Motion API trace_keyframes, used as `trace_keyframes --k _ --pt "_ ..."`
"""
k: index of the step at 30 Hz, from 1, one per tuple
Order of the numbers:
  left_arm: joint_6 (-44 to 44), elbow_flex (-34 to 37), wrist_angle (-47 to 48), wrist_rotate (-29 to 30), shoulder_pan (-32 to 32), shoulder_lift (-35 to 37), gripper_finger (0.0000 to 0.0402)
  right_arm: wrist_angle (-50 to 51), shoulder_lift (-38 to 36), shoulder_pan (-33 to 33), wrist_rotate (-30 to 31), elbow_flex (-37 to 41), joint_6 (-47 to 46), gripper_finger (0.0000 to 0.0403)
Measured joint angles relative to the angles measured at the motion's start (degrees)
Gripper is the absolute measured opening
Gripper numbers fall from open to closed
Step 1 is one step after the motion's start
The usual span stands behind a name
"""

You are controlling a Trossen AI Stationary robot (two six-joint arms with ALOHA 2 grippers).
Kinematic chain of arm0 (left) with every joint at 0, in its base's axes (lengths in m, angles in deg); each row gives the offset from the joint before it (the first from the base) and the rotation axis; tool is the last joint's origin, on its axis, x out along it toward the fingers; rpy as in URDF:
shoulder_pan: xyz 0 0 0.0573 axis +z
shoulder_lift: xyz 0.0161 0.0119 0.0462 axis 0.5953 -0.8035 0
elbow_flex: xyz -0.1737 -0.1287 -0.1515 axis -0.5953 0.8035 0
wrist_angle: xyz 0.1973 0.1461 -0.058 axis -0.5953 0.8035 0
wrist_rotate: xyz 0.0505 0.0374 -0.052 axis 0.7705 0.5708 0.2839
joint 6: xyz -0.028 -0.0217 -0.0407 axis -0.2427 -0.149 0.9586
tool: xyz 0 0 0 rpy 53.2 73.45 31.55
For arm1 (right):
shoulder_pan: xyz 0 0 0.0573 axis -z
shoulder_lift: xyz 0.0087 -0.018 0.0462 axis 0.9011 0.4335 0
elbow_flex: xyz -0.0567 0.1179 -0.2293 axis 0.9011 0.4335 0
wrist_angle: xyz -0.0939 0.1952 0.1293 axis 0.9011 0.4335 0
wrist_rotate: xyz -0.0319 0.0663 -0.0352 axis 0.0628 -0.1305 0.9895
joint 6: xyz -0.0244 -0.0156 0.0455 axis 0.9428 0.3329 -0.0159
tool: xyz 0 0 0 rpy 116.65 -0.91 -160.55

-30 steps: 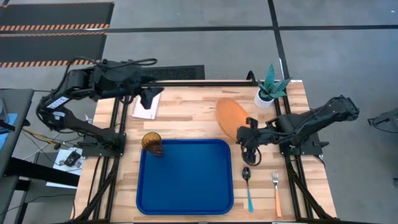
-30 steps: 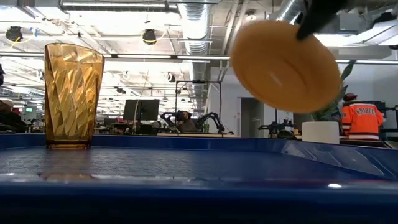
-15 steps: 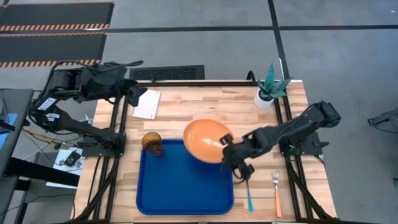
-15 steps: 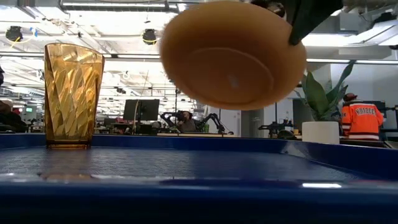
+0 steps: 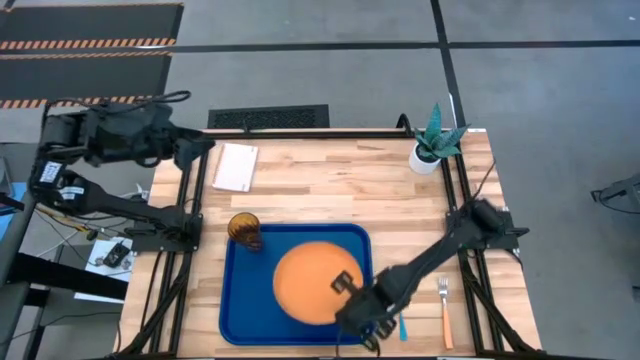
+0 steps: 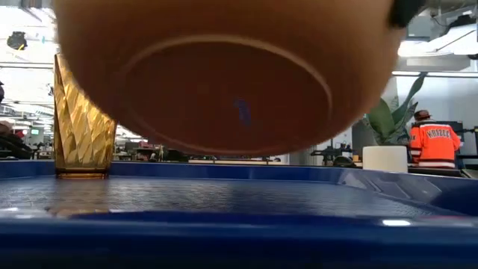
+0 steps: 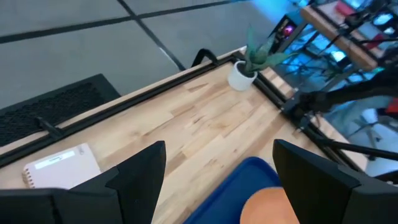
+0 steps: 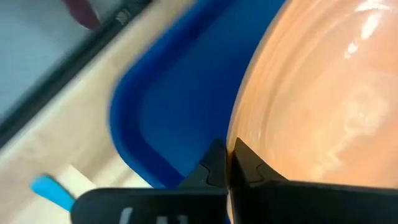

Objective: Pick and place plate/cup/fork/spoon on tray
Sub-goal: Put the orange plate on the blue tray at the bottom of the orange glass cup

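Drifting leftward high above the tabletop's (image 5: 330,185) far-left corner, the left pincer (image 7: 214,180) has its fingers apart, holding nothing. Cup (image 5: 244,231) stands upright at the tray's (image 5: 240,300) far-left corner. Plate (image 5: 315,282) hangs nearly level above the tray's right half, clear of its floor. Right pincer (image 5: 352,303), arm stretched low and diagonal, is clamped on the plate's near-right rim. Spoon (image 5: 401,322) and fork (image 5: 444,312) lie right of the tray, handles pointing toward the near edge.
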Motion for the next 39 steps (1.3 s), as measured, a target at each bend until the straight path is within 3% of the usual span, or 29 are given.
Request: trace_keyframes --k 14,33,39 --pt "-0.4 0.0 1.6 -0.3 0.0 2.1 0.0282 -1.1 14.3 4.8 -1.6 -16.9 1.5 0.0003" --pt "-1.3 0.0 3.0 -0.5 0.0 2.1 0.0282 -4.6 16.4 5.6 -8.0 -18.0 1.0 0.0015" --pt "-1.3 0.0 3.0 -0.5 0.0 2.1 0.0282 -7.1 16.5 5.8 -8.3 -18.0 -2.2 0.005"
